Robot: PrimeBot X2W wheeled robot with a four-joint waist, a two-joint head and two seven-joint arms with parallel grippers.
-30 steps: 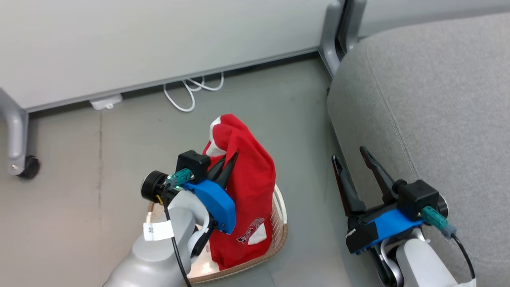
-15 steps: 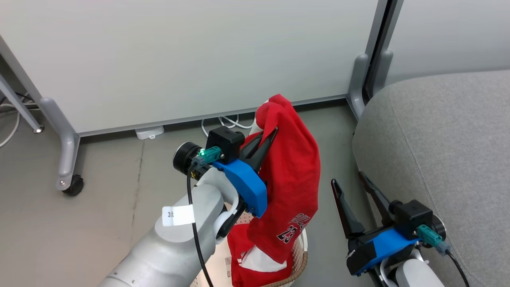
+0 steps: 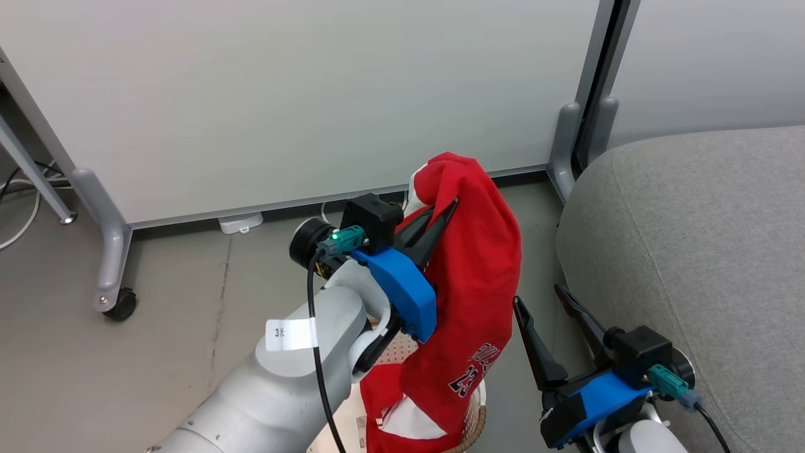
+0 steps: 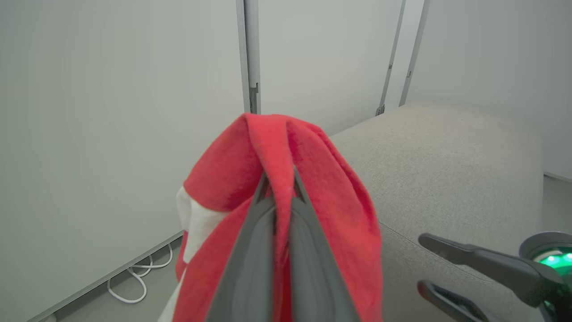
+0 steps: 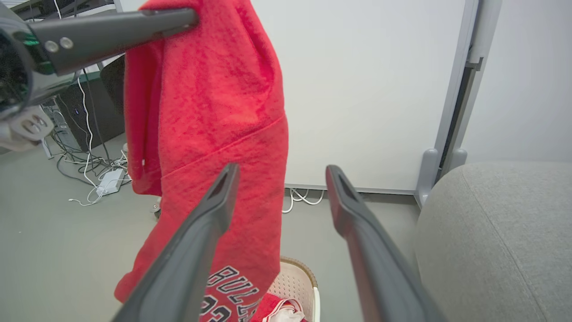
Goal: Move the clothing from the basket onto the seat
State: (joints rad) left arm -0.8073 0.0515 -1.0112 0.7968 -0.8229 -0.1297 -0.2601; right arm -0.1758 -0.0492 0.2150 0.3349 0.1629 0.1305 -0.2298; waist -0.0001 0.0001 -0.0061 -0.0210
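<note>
- Between the left jaws, clamped shut: a narrow fold of the jersey, pinched near its top. The rest hangs straight down below them, with the number 23 near the hem.
- Hem reaches down to the basket under the left jaws; cannot tell whether it is clear of the rim. More red cloth with white trim lies in the basket.
- Right jaws spread wide and empty, just beside the hanging jersey on its seat side. Seat lies beyond the right jaws, apart from the left ones.
- Risk: the grip holds one thin fold. The soft fabric could slide out of the smooth dark jaws in a swing and land on the floor short of the seat.
- Risk: a low hem could snag the rim or perforations and drag or tip the basket if carried sideways without more lift.
- Risk: the way to the seat passes the open right jaws, and the cloth could drape over them.
- Materials: jersey is limp red fabric, slightly fuzzy up close, with dark lettering. Basket is cream perforated plastic with a brown woven-look rim. Seat is grey coarse-weave upholstery with a rounded corner and a stitched seam.
</note>
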